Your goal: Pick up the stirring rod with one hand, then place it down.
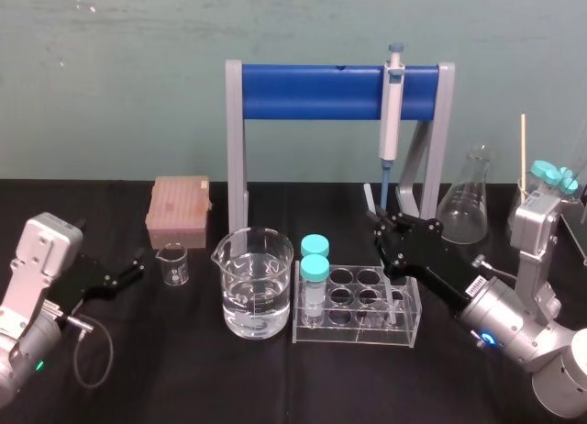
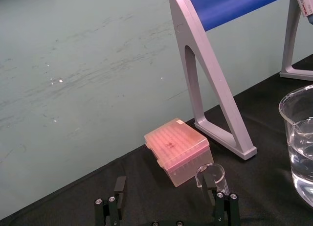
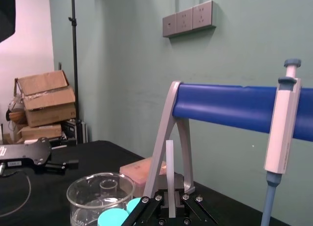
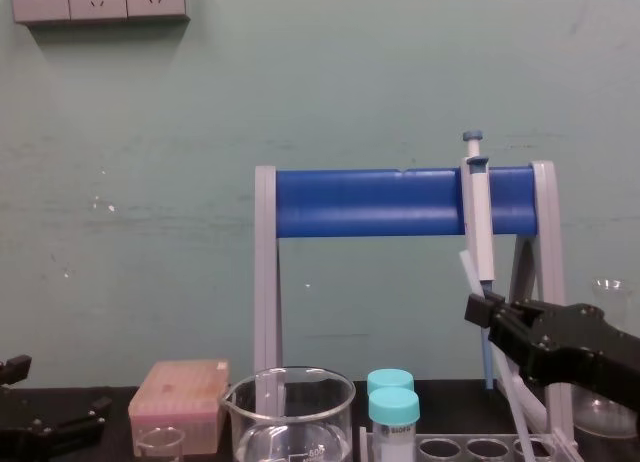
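Between the closed fingers of the black, angular right gripper (image 1: 383, 224): one stirring rod (image 3: 169, 167), long, pencil-thin, straight, translucent white. It is pinched partway along its length. The upper part stands up past the fingertips with a slight lean, and the lower part runs down beneath the hand. Its bottom end cannot be made out.

Directly below the hand: clear plastic tube rack (image 1: 359, 303) holding two teal-capped tubes (image 1: 315, 259).
Just behind and above it: grey-white pipette with blue tip (image 1: 392, 112), hanging from the blue-barred grey stand (image 1: 321, 80).
Beside the hand, toward the robot's left: large glass beaker of water (image 1: 254, 282).
To its outer side: clear conical flask (image 1: 465, 204).

Left gripper (image 1: 136, 266): parked well apart on the black table (image 1: 183, 369), fingers spread and empty, with a small glass beaker (image 1: 173, 263) just ahead.

Step, as judged: the rod appears lifted and the set-down remains.
Handling notes:
- Draw the hand away from the pipette tip, since the rod's upper end sits near it.
- Keep the rod close to upright, its lower end in the rack, clear of the large beaker.
- Lower until it rests leaning in the rack, then release gently. A round, probably brittle rod is likely to roll or chip if dropped.
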`<move>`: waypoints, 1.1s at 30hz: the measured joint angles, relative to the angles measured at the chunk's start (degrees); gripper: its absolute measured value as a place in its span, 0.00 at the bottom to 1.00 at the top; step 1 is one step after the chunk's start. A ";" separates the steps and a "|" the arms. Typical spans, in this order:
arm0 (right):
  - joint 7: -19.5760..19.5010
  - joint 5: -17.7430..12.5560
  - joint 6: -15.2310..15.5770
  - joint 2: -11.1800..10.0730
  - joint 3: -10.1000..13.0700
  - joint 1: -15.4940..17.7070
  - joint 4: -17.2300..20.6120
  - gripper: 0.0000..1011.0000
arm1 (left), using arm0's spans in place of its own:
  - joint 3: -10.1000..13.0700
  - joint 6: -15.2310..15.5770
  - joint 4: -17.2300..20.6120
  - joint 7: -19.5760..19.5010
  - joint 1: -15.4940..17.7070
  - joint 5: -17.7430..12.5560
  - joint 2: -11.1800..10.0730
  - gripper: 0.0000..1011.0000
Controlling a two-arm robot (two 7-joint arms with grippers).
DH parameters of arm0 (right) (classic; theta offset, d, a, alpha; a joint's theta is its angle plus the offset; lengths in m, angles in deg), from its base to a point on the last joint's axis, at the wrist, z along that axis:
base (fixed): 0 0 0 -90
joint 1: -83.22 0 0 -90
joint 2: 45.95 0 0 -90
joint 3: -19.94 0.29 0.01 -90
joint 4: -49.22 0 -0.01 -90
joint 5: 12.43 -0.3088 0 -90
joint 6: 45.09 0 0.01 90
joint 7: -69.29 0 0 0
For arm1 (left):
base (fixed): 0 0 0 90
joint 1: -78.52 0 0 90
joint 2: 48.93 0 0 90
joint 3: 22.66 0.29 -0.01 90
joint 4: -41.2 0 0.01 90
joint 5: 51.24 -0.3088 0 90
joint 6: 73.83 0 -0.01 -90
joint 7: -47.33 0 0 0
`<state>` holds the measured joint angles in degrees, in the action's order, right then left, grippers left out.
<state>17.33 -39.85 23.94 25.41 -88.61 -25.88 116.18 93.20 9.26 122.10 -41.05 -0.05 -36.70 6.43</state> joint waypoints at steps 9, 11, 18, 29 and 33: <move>0.50 0.68 -0.27 0.14 -0.86 -0.98 -2.42 0.07 | 0.00 0.00 0.00 0.00 0.00 0.00 0.00 0.99; 0.49 0.78 -0.22 0.11 -0.91 -1.01 -2.54 0.07 | 0.00 0.00 0.00 0.00 0.00 0.00 0.00 0.99; 0.41 1.11 -0.21 0.03 -1.04 -1.11 -2.60 0.07 | 0.00 0.00 0.00 0.00 0.00 0.00 0.00 0.99; 0.35 1.01 -0.23 0.08 -0.96 -1.08 -2.59 0.15 | 0.00 0.00 0.00 0.00 0.00 0.00 0.00 0.99; 0.34 0.99 -0.25 0.09 -0.94 -1.06 -2.57 0.27 | 0.00 0.00 0.00 0.00 0.00 0.00 0.00 0.99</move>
<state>17.67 -38.86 23.68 25.50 -89.55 -26.94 113.60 93.20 9.26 122.10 -41.05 -0.05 -36.70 6.43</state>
